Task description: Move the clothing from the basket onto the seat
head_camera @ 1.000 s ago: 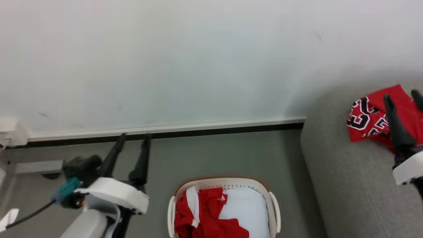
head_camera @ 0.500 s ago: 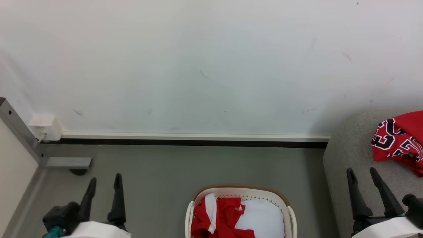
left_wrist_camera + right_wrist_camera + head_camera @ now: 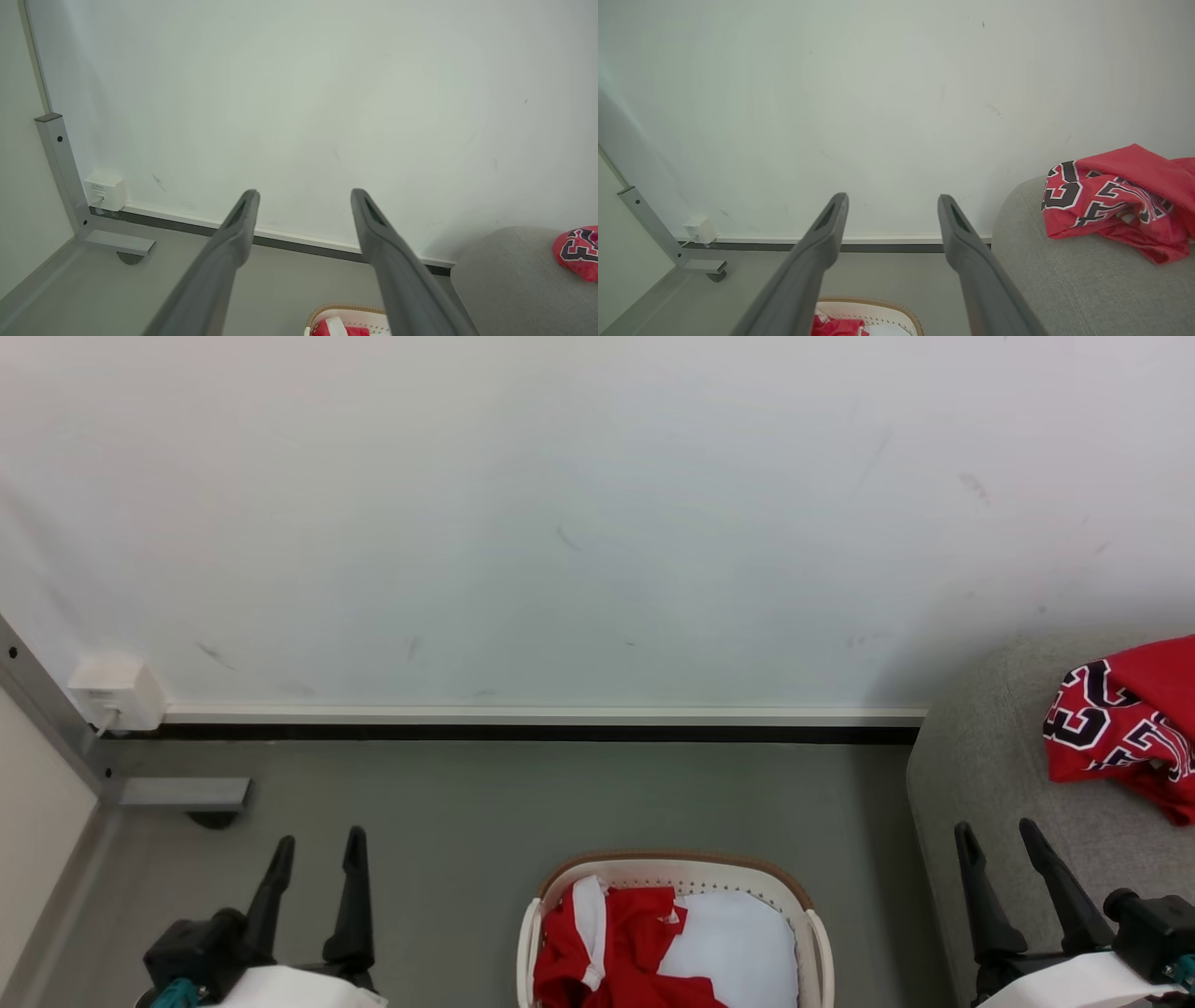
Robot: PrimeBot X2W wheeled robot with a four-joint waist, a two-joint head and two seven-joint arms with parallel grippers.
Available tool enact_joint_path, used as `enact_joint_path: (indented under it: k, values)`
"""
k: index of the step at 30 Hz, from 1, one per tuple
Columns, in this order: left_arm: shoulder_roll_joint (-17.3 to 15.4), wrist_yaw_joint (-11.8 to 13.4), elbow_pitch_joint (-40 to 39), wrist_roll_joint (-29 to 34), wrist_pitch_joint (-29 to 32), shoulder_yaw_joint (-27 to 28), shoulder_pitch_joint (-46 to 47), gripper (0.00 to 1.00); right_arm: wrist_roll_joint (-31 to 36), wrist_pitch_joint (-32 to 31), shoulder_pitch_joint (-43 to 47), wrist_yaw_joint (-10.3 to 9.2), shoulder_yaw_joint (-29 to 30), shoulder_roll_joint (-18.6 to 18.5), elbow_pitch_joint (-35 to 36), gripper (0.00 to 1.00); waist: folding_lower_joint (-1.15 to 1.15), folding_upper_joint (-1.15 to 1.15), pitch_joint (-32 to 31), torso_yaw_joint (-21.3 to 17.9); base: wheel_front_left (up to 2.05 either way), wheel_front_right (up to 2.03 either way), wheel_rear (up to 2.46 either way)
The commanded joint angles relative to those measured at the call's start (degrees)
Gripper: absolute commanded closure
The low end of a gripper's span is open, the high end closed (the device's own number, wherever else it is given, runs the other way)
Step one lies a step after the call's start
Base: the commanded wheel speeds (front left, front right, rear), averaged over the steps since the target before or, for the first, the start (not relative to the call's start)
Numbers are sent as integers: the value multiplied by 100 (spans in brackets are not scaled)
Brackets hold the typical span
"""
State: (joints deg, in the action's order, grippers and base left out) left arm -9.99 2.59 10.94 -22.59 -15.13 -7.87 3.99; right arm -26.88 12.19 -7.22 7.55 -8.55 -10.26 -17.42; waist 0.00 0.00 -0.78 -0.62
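Fingers: the left gripper is holding its two fingers apart, with nothing between them. The right gripper is doing the same, open and empty.
Left gripper: it is held level, well above the floor, to the left of the basket and not touching it.
Right gripper: it is held level, well above the left side of the sofa.
Done: one red jersey with black numbers is lying crumpled on the sofa, near the wall.
Left to do: another red jersey and, to its right, a white garment are lying in the basket.
How far: I am guessing about a third of the way. The basket's near end is cut off, so I cannot tell if more is hiding there.
Next: a gripper is going to need to dip in and pinch the red cloth or the white one.
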Motion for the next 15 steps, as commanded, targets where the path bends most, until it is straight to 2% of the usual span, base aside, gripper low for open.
enact_joint_path:
  k: [1,9,15]
  values:
    - [13,-35,33,73,-3,47,37,0,-28,40,-101,-12,-4,-25,-24,0,0,0,1,-8,0,0,0]
    - [182,-260,87,316,-3,217,94,0,-13,61,-221,-12,-109,-14,-13,0,0,0,98,-124,0,0,0]
    - [182,-513,198,430,-3,96,611,0,63,36,-622,-12,-85,30,224,0,0,0,800,-345,0,0,0]
